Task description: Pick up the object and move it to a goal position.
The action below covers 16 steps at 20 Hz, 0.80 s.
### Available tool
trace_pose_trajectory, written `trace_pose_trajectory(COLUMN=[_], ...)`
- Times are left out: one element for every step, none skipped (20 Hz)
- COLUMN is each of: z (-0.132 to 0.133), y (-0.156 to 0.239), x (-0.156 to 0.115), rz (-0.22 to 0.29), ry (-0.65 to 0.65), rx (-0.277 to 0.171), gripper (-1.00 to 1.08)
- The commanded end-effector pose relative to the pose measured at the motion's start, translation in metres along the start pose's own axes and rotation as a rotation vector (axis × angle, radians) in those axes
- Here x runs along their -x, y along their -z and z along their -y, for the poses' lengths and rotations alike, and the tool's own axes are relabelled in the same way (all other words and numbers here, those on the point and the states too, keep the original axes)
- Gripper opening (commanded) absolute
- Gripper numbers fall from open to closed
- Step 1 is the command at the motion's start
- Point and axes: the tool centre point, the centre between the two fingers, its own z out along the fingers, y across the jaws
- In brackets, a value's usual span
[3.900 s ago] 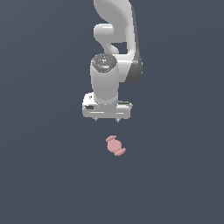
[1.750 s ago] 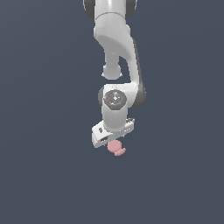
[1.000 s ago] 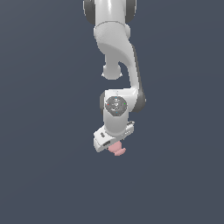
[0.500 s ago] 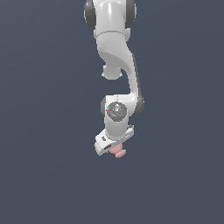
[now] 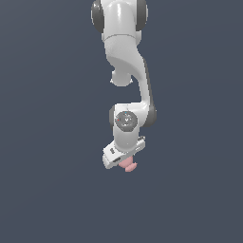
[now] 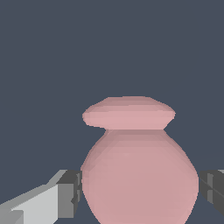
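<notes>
The object point(image 5: 129, 166) is a small matte pink lump with a narrow waist, and it shows just below the white hand in the exterior view. My gripper point(image 5: 124, 163) is down over it, and the hand hides most of it. In the wrist view the object point(image 6: 138, 175) fills the space between the two fingers of the gripper point(image 6: 140, 194). The grey pads point(image 6: 73, 196) stand at either side of it. Both pads are at its edges and no clear gap shows at either side. The jaws are closed on it.
The white arm point(image 5: 126, 71) reaches down from the top of the exterior view. The surface point(image 5: 57, 190) is plain dark grey-blue, with no other objects or edges in view.
The hand has come down and tilted over the pink object, which is now mostly covered. The object has stayed in place.
</notes>
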Motion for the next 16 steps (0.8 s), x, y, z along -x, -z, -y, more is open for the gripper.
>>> trace_pose_trajectory(z=[0.003,0.003,0.000,0.000,0.000,-0.001,-0.001,-0.002,-0.003,-0.004,-0.005,-0.006,-0.008,-0.009,-0.011,-0.013], y=[-0.016,-0.016,-0.001,-0.001,0.000,0.001,0.002,0.004,0.006,0.009,0.012,0.016,0.020,0.024,0.029,0.034], x=[0.010,0.010,0.000,0.001,0.001,0.002,0.003,0.004,0.006,0.008,0.011,0.014,0.017,0.021,0.024,0.029], rz=[0.024,0.024,0.001,0.001,0.001,0.001,0.001,0.001,0.002,0.002,0.003,0.004,0.005,0.005,0.006,0.007], ry=[-0.003,-0.003,0.000,0.000,0.000,0.000,0.000,0.000,0.000,0.000,0.000,0.000,-0.001,-0.001,-0.001,-0.001], rx=[-0.013,-0.013,0.000,0.000,0.000,0.000,-0.001,-0.001,-0.001,-0.001,-0.002,-0.002,-0.002,-0.003,-0.003,-0.004], gripper=[-1.00,-1.00,-1.00,-1.00,-1.00,-1.00,-1.00,-1.00,-1.00,-1.00,-1.00,-1.00,-1.00,-1.00,-1.00,-1.00])
